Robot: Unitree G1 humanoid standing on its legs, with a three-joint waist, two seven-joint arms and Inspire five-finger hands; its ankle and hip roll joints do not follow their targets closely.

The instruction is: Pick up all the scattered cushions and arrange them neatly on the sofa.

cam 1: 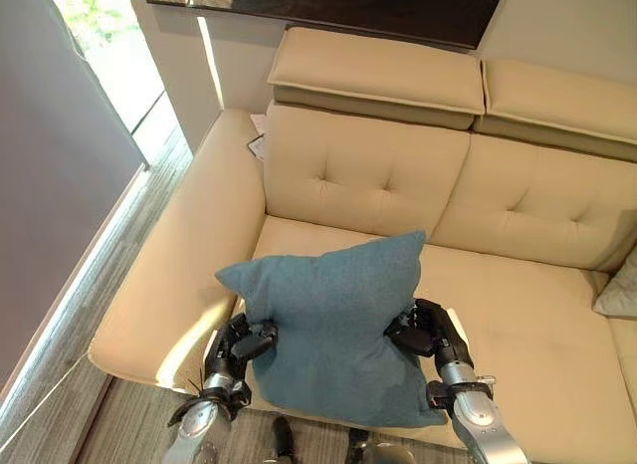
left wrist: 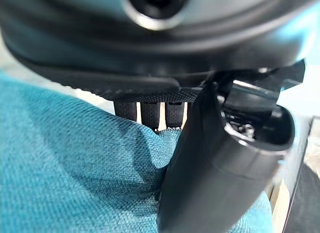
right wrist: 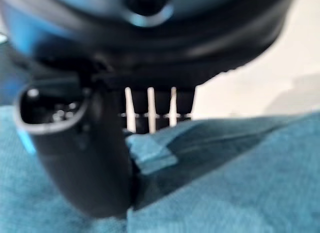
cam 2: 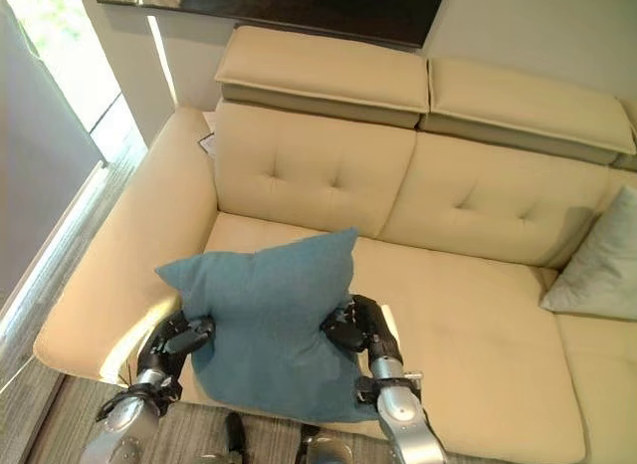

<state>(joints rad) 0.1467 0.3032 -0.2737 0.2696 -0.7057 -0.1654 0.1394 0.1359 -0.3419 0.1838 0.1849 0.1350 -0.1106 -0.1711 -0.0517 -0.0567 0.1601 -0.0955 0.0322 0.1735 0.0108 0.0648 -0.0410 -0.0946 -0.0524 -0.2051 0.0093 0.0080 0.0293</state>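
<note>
Daylight enters from the window (cam 1: 109, 56) at the upper left of the head views, bright enough to wash out its panes. A sunlit streak crosses the sofa (cam 1: 518, 335) armrest at lower left. The blue cushion (cam 1: 338, 325) casts a soft shadow on the seat beneath it. In both wrist views the near dark casing is blurred, while the cushion weave is sharp in the left wrist view.

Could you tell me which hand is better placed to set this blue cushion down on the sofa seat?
Neither alone: the left hand and right hand each pinch an opposite edge of the blue cushion above the sofa seat, so both should probably lower it together.
</note>
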